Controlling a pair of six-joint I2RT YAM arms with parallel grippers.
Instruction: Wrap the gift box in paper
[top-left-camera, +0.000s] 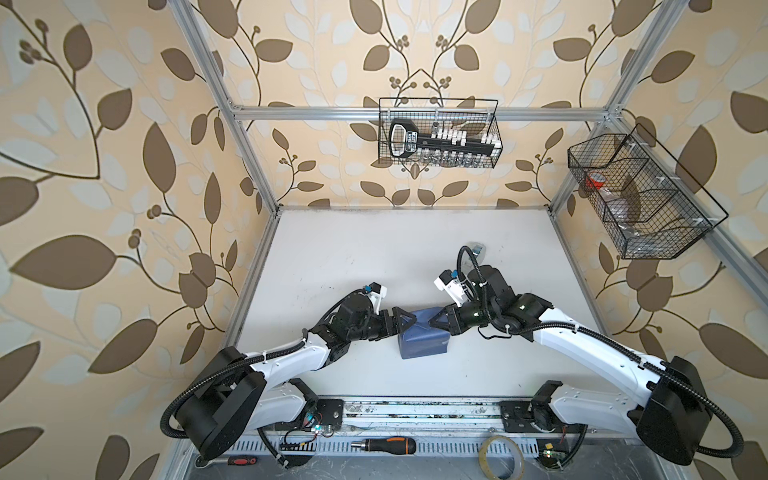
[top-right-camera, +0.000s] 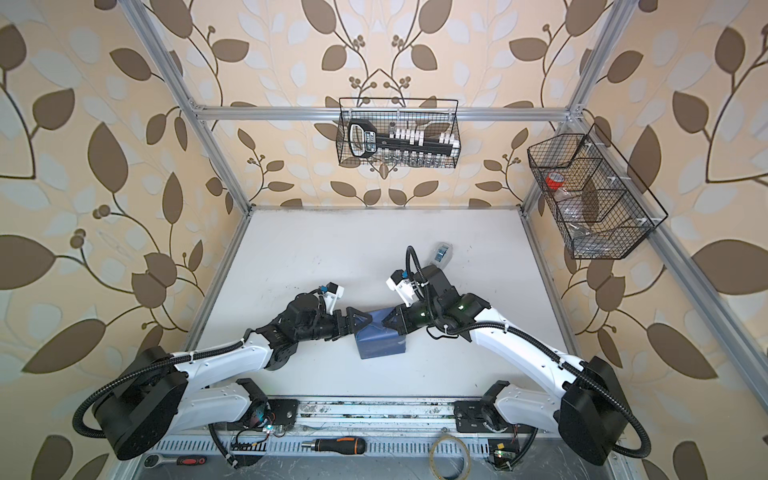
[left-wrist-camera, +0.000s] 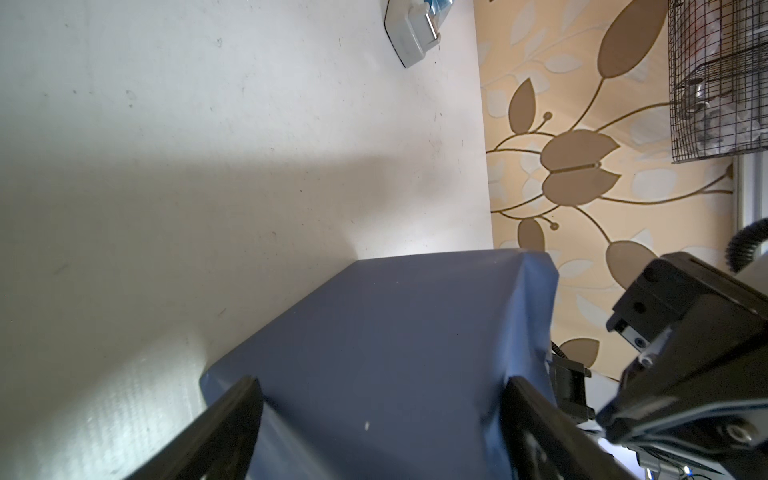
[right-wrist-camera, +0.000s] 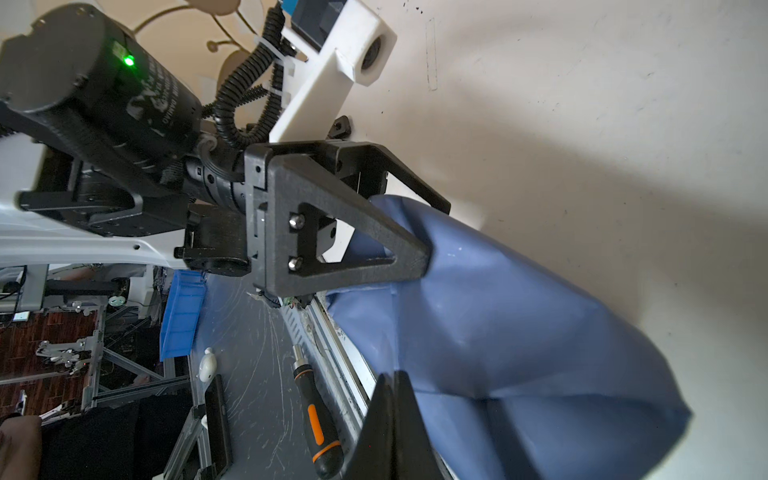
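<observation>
**Gift box hidden under the paper, a gripper at each end**

The left gripper (top-left-camera: 409, 321) has its jaws spread wide across one end of the parcel. In the left wrist view one finger (left-wrist-camera: 232, 415) lies against each side face, and the paper (left-wrist-camera: 395, 332) creases where the far finger bears on it. It is grasping the covered block through the sheet.

The right gripper (top-left-camera: 433, 323) is clenched, jaws together, with its tip at the opposite end. The right wrist view shows its fingers (right-wrist-camera: 390, 415) closed in front of a loose, bulging fold. Whether any paper is pinched between them I cannot tell.

The paper has its dusky blue face outward and is loose and creased in places. The gift box's own surface shows in no view.

The parcel stands on the white table (top-left-camera: 353, 257), about midway across and nearer the table's front edge than its back. A small grey tape dispenser (top-left-camera: 478, 249) sits toward the table's back, right of its middle.

Just past the table's front edge, on the metal ledge, lie a screwdriver (top-left-camera: 384, 444) with an orange-and-black handle and a roll of clear tape (top-left-camera: 500, 455).
</observation>
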